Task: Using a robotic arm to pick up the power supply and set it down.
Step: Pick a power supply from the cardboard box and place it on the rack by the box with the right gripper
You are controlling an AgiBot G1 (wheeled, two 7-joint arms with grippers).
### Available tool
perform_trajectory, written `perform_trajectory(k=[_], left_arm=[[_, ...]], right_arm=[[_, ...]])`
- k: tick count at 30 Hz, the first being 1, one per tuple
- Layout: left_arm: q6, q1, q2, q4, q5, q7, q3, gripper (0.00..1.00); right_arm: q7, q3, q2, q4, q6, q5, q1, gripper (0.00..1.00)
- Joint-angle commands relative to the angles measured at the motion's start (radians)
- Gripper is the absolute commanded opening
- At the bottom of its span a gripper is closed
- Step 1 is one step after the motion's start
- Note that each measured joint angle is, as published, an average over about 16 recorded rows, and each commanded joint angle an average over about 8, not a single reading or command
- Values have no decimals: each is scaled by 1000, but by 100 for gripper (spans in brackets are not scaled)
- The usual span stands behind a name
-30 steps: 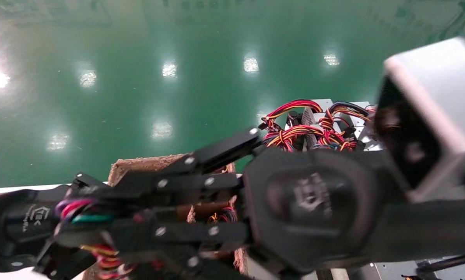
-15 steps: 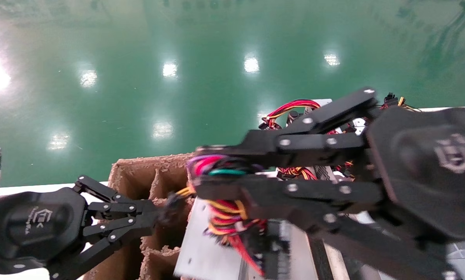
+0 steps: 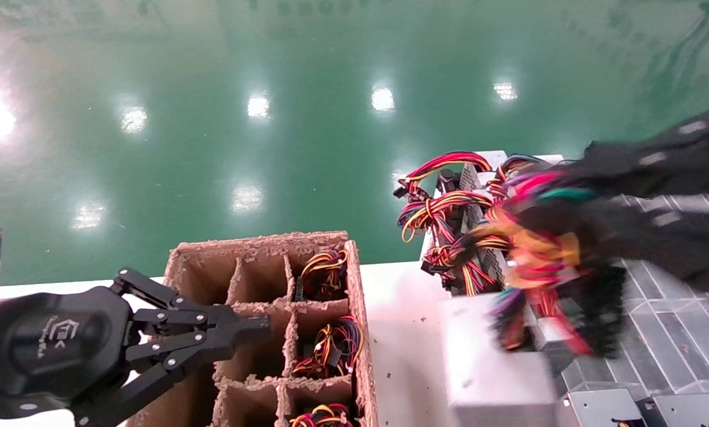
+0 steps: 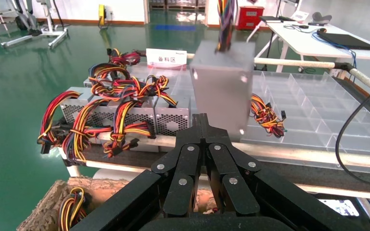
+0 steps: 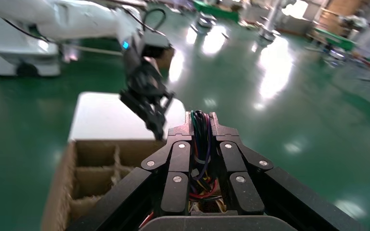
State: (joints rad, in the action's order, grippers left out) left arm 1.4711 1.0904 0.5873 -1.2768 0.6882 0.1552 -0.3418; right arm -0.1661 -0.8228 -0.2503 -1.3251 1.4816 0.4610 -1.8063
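Observation:
My right gripper is at the right of the head view, shut on the wire bundle of the power supply. The silver-grey box hangs below it by its red, yellow and black wires, above the white table's right part. In the left wrist view the same power supply hangs in the air beyond my left gripper. That left gripper is shut on nothing, its tips over the cardboard divider box.
Several box cells hold wire bundles. More power supplies with tangled wires sit in a row at the back right. A clear compartment tray lies under the right arm. The white table separates box and tray.
My right gripper has swung right with the power supply, from over the cardboard box to over the table's right edge. The left gripper stays put, shut.

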Motion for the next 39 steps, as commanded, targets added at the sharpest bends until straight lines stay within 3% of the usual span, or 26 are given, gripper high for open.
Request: perform_trajectory(k=[1,12,25,32,39], left_arm=[[0,0,0,0,0,0,0,0],[0,0,0,0,0,0,0,0],[0,0,0,0,0,0,-1,0],[0,0,0,0,0,0,-1,0],[0,0,0,0,-1,0,-1,0]], right_arm=[[-18,12,39,5,16,23,-30,0],[-106,81,154,78,107,231,-208,0],[-46,66,221,249,105,379,-258,0],[20,45,212,325,100,486,-251,0],[88,21,150,417,98,582,-255,0]])
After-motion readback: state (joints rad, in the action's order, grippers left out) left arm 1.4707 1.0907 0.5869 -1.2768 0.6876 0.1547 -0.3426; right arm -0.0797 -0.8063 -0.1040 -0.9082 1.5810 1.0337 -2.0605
